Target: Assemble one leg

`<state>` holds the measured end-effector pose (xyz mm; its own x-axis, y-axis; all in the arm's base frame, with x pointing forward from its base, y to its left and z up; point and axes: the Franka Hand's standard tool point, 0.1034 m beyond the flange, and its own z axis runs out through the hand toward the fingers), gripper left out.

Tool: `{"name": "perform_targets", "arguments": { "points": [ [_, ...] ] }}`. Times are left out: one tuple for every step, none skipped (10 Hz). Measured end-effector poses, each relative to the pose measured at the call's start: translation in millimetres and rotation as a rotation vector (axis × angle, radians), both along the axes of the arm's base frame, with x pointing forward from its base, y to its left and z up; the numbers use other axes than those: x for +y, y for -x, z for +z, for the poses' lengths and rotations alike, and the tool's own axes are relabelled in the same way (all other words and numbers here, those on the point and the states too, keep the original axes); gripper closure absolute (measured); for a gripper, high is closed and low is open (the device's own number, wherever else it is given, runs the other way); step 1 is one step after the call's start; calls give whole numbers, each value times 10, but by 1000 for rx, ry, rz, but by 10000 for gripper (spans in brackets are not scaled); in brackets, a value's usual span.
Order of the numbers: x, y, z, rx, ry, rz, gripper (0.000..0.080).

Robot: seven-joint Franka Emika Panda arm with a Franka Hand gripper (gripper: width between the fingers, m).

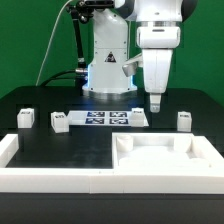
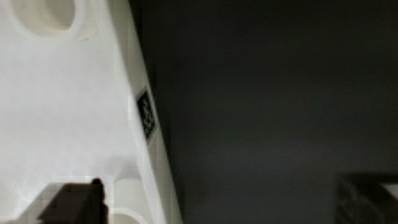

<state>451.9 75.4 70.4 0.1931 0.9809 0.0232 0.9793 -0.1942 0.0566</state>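
Note:
Four legs show in the exterior view, all small white blocks with tags: two at that view's left [image 1: 27, 118] [image 1: 60, 122] and two at its right [image 1: 184, 120]. My gripper [image 1: 155, 102] hangs pointing down over the black table, between the marker board [image 1: 110, 119] and the rightmost leg, holding nothing. The large white recessed slab [image 1: 165, 155] lies just in front of it. In the wrist view my gripper [image 2: 222, 205] is open, with one dark finger [image 2: 71, 202] over the slab [image 2: 71, 110] and the other faint at the far edge. No leg shows there.
A low white wall [image 1: 50, 172] borders the table's front and the exterior view's left. The arm's base [image 1: 108, 60] stands behind the marker board. In the wrist view, the slab's edge carries a tag [image 2: 148, 110] and a corner hole [image 2: 54, 15].

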Motion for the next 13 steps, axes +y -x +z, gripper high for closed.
{"name": "perform_targets", "arguments": {
  "points": [
    [8,1,0,2,-9,-120,150],
    [8,1,-1,4,-14,-200,150],
    [15,17,-8,7,-26,-307,150],
    [37,79,-35,20,-40,-470,150],
    [86,123,-41,29,-48,-597,150],
    [151,153,-49,38,-58,-725,150],
    [229,185,-60,50,-69,-864,150],
    [295,205,-66,60,-78,-976,150],
    [363,232,-84,73,-86,-1099,150],
    [405,247,-112,81,-91,-1158,150],
    [434,248,-131,85,-101,-1233,150],
    [435,246,-127,89,-105,-1276,150],
    [445,250,-128,99,-114,-1393,150]
  ]
}}
